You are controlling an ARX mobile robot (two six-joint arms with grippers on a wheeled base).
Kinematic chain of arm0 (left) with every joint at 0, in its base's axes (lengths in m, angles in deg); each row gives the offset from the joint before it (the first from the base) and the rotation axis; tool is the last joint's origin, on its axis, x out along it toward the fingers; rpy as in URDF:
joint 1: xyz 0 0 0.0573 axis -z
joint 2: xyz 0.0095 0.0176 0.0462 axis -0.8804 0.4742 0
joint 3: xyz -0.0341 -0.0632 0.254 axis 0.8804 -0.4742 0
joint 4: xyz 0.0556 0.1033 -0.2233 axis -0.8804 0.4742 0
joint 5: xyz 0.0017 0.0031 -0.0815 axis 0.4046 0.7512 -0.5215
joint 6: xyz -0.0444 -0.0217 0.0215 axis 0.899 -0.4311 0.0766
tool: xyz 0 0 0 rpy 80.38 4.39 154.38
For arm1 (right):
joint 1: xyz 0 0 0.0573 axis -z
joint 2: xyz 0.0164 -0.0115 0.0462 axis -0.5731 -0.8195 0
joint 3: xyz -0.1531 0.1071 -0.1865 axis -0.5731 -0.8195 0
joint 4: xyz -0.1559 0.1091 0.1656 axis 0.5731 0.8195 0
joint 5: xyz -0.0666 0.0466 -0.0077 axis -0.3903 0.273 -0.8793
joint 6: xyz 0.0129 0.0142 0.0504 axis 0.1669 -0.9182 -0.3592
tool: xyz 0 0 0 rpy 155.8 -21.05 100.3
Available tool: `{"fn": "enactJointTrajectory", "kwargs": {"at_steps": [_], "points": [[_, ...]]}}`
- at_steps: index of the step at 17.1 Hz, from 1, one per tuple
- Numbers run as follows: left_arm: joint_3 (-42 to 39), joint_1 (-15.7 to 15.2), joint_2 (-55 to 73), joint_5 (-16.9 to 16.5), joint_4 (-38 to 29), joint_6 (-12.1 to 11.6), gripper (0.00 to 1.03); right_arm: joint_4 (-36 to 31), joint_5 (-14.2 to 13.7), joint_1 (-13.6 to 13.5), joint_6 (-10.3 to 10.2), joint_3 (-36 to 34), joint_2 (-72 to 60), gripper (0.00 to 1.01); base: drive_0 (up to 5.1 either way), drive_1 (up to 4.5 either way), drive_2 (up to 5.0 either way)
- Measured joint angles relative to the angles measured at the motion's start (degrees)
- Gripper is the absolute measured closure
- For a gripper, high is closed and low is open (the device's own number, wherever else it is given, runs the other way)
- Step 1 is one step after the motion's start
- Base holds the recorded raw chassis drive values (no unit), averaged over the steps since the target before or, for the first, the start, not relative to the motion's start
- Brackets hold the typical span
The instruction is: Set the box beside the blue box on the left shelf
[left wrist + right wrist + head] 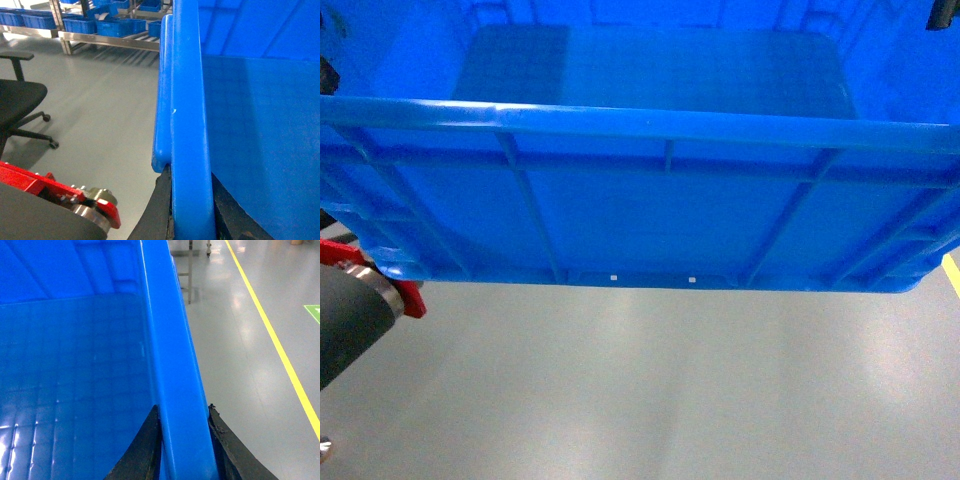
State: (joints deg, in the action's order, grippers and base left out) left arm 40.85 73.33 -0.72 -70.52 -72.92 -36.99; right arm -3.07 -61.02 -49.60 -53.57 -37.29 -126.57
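I have the box (660, 210) held off the floor (650, 390), filling the upper head view, long axis running 9 to 3 o'clock, open top up, ribbed near wall facing me. My left gripper (192, 210) has its fingers (155, 215) pinching the left rim; my right gripper (182, 445) has its fingers (142, 450) pinching the right rim. Open floor lies below and at 6 o'clock. The shelf (105, 40) with small blue bins (35, 21) stands far off at 11 o'clock in the left wrist view, an office chair (20, 105) at 9. A yellow line (272, 335) runs along the right.

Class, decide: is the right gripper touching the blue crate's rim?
Touching. The right wrist view shows the right gripper pressed against both sides of the blue crate's rim.
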Motion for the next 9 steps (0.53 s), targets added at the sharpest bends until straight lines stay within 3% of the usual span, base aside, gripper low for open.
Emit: {"fn": "enactJointTrajectory", "kwargs": {"at_steps": [9], "points": [[0.0, 0.0, 0.0, 0.0, 0.0, 0.0, 0.95, 0.1, 0.0, 0.0, 0.0, 0.0, 0.0, 0.83, -1.4, -1.44, -1.4]]}}
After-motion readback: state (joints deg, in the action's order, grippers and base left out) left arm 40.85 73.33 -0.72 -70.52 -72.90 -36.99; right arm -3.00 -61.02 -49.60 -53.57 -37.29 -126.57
